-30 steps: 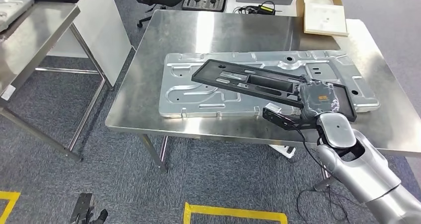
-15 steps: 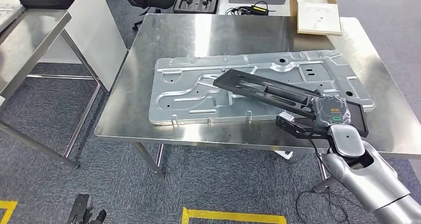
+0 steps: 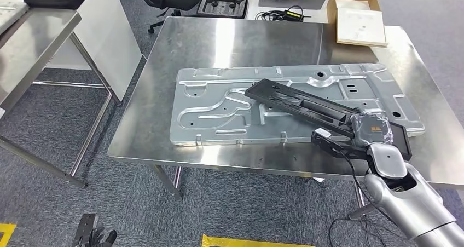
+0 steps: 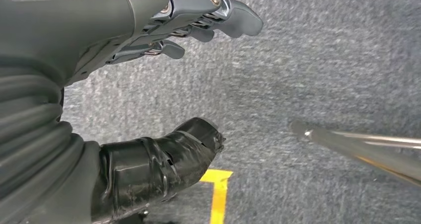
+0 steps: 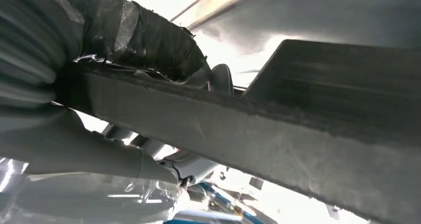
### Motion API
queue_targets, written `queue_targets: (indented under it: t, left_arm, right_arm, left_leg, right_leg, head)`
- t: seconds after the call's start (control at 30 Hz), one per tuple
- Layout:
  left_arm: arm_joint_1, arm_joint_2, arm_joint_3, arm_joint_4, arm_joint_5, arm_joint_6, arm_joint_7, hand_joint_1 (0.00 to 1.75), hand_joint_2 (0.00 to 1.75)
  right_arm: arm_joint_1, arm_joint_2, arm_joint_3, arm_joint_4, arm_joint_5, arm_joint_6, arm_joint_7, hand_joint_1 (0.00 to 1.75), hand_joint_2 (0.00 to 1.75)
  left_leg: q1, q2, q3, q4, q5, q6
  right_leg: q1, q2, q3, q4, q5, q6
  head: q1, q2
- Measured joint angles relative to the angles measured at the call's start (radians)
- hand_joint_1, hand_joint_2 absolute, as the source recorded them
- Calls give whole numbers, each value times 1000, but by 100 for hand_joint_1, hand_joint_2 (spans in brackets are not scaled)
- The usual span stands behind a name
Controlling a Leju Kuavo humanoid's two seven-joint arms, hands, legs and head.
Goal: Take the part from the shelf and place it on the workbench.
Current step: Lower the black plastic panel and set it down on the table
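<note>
My right hand (image 3: 373, 127) grips the black part (image 3: 306, 103) over the metal panel (image 3: 219, 110) on the workbench (image 3: 235, 39); left hand (image 4: 164, 45) open, empty. Risk: part slides off the ribbed panel.

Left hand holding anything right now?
No: in the left wrist view the left hand hangs over grey carpet, its fingers apart with nothing between them.

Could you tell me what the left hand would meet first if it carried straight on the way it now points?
Probably the grey carpet: the open left hand hangs over it with nothing between.
</note>
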Motion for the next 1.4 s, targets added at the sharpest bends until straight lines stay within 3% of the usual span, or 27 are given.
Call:
queue_targets:
  t: [0.1, 0.17, 0.23, 0.33, 0.4, 0.43, 0.5, 0.53, 0.6, 0.7, 0.77, 0.83, 0.87, 0.9, 0.93, 1.03, 1.07, 1.17, 1.23, 1.27, 1.33, 1.4]
  left_arm:
    - [-2, 2, 1, 0, -1, -12, -6, 0, 175]
    - [-3, 2, 1, 0, -3, -11, -8, 0, 87]
    - [-10, 2, 1, 0, -6, -3, -8, 0, 0]
    - [-18, 1, 2, 0, 1, 1, 1, 0, 0]
    - [-18, -2, 3, 0, 7, 8, 12, 0, 0]
    - [-18, -3, 4, 0, 8, 14, 16, 0, 0]
    - [-20, -3, 6, 0, 9, 24, 18, 0, 0]
    - [-22, -3, 7, 0, 8, 26, 18, 0, 0]
    - [-25, -3, 11, 0, 8, 32, 20, 0, 0]
    - [-25, -4, 14, 0, 0, 63, 34, 0, 0]
    - [-25, -7, 15, 0, -4, 88, 48, 0, 0]
    - [-23, -10, 16, 0, -5, 101, 59, 0, 0]
    - [-22, -12, 16, 0, -7, 101, 64, 0, 0]
    - [-21, -14, 16, 0, -9, 97, 67, 0, 0]
    - [-19, -17, 16, 0, -10, 91, 70, 0, 0]
    - [-17, -22, 18, 0, 0, 68, 77, 0, 0]
    - [-17, -23, 19, 0, 5, 63, 78, 0, 0]
    - [-12, -24, 22, 0, 11, 59, 83, 0, 0]
    - [-8, -26, 25, 0, 18, 61, 87, 0, 0]
    - [-7, -26, 27, 0, 23, 63, 88, 0, 0]
    - [-7, -28, 32, 0, 35, 65, 89, 0, 0]
    - [-5, -29, 39, 0, 43, 68, 89, 0, 0]
  right_arm:
    - [9, -4, -10, 10, -6, -11, 1, 0, 0]
    - [16, -5, -20, 19, -11, -19, 1, 0, 0]
    - [16, -5, -29, 31, -15, -28, 1, 0, 0]
    - [14, -5, -43, 51, -28, -41, -2, 0, 0]
    - [13, -5, -48, 58, -41, -50, -5, 0, 0]
    - [13, -5, -50, 60, -48, -53, -5, 0, 0]
    - [10, -5, -55, 60, -54, -56, -5, 0, 0]
    - [7, -5, -58, 60, -55, -56, -5, 0, 0]
    - [4, -5, -61, 61, -60, -59, -5, 0, 0]
    - [4, -1, -65, 58, -105, -70, -7, 0, 0]
    - [-4, 5, -69, 49, -134, -76, -7, 0, 0]
    - [-13, 17, -71, 35, -146, -77, -2, 0, 0]
    - [-16, 23, -71, 26, -148, -76, 2, 0, 0]
    - [-18, 31, -70, 16, -150, -75, 7, 0, 0]
    - [-22, 37, -70, 6, -151, -74, 13, 0, 0]
    - [-53, 54, -66, -23, -143, -71, 26, 0, 0]
    - [-64, 59, -63, -31, -136, -70, 28, 0, 0]
    - [-81, 72, -52, -61, -113, -68, 30, 0, 0]
    - [-90, 78, -42, -81, -103, -66, 31, 0, 0]
    - [-95, 81, -38, -92, -99, -64, 31, 0, 0]
    - [-106, 87, -29, -113, -91, -56, 31, 0, 0]
    - [-112, 95, -18, -132, -83, -50, 31, 0, 0]
  left_leg:
    - [-5, -1, -7, 14, -13, -14]
    - [-3, -1, -6, 15, -18, -19]
    - [-1, 0, -22, 57, -46, -27]
    - [1, 2, -113, 228, -114, -36]
    - [1, 2, -151, 278, -108, -33]
    - [0, 2, -144, 251, -81, -28]
    - [-5, 2, -91, 128, -13, -14]
    - [-8, 2, -64, 71, 7, -8]
    - [-15, 2, -38, 16, 16, -1]
    - [-13, 2, -25, -8, 27, 6]
    - [-9, 3, -15, -26, 38, 12]
    - [-11, 5, -14, -28, 40, 15]
    - [-11, 6, -14, -27, 41, 16]
    - [-10, 6, -15, -25, 41, 16]
    - [-9, 6, -16, -21, 40, 15]
    - [-8, 2, -26, 3, 32, 4]
    - [-9, 1, -32, 10, 30, 0]
    - [-9, -3, -46, 16, 36, -14]
    - [-6, -2, -58, 38, 13, -25]
    - [-5, -2, -70, 72, -16, -31]
    - [0, 0, -107, 182, -92, -42]
    - [4, 1, -124, 259, -131, -47]
  right_leg:
    - [5, 4, 16, -33, -5, -13]
    - [4, 5, 18, -36, -7, -25]
    - [2, 5, 24, -38, -9, -34]
    - [5, 4, 29, -39, -12, -42]
    - [8, 4, 30, -39, -13, -44]
    - [10, 4, 32, -40, -13, -44]
    - [13, 5, 37, -40, -14, -45]
    - [14, 5, 38, -41, -15, -43]
    - [13, 6, 39, -45, -13, -36]
    - [12, 4, 40, -46, -15, -20]
    - [14, 0, 15, 12, -53, -14]
    - [13, -1, -36, 128, -111, -11]
    - [13, -1, -57, 175, -127, -10]
    - [11, -1, -63, 192, -126, -7]
    - [8, -2, -52, 173, -107, -6]
    - [2, -2, 33, 9, -33, -3]
    - [3, -2, 49, -24, -24, -5]
    - [8, -1, 47, -40, -17, -22]
    - [7, -4, 42, -45, -7, -37]
    - [5, -6, 38, -47, -1, -44]
    - [6, -8, 27, -48, 9, -51]
    - [7, -9, 12, -48, 20, -52]
  head:
    - [1, 0]
    - [0, 0]
    - [-2, 0]
    - [-5, 0]
    - [-5, 0]
    - [-4, 0]
    - [-4, 0]
    - [-4, 0]
    - [-4, 0]
    - [-3, 0]
    - [-2, 0]
    - [-1, 0]
    - [-2, 0]
    - [-1, 0]
    - [-1, 0]
    - [-1, 0]
    - [-1, 0]
    - [-1, 0]
    - [-4, 0]
    - [-6, 0]
    - [-10, 0]
    - [-10, 0]
